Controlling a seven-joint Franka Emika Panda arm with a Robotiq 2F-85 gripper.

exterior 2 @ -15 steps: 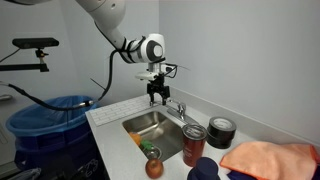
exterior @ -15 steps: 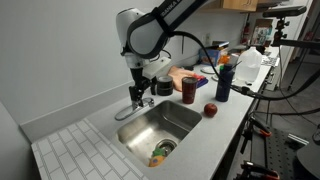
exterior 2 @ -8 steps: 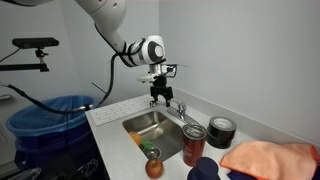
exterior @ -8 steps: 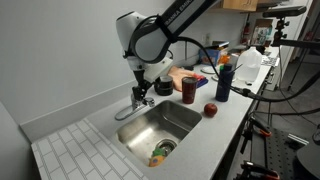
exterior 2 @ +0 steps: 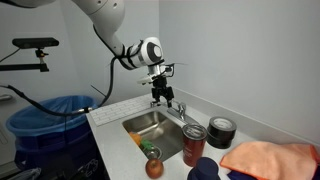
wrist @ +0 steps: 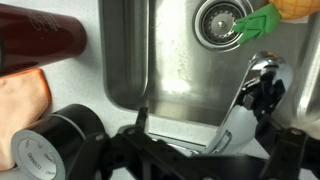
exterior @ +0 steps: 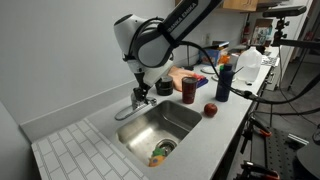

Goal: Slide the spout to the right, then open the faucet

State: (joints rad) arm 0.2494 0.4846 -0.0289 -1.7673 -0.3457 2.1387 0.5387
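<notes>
The faucet [exterior: 137, 101] is a small chrome tap at the back rim of the steel sink [exterior: 185, 117]; it also shows in an exterior view [exterior 2: 176, 106]. Its spout [exterior: 123, 113] reaches out low over the basin. In the wrist view the spout [wrist: 236, 112] is a bright chrome bar running up to a rounded end. My gripper [exterior: 140, 93] slants down onto the faucet and shows in both exterior views [exterior 2: 161, 96]. In the wrist view the gripper [wrist: 205, 115] is open, its dark fingers on either side of the spout, the right finger close against it.
A red can [exterior: 189, 88], an apple [exterior: 210, 110] and a blue bottle [exterior: 224, 78] stand on the counter beside the sink. A tape roll [wrist: 55, 145], orange cloth [exterior 2: 270, 160] and blue bin [exterior 2: 50, 120] are nearby. Green and yellow items [exterior: 160, 153] lie at the drain [wrist: 218, 22].
My gripper has shifted a little along the faucet and stays low over it. The spout has swung a little to the right.
</notes>
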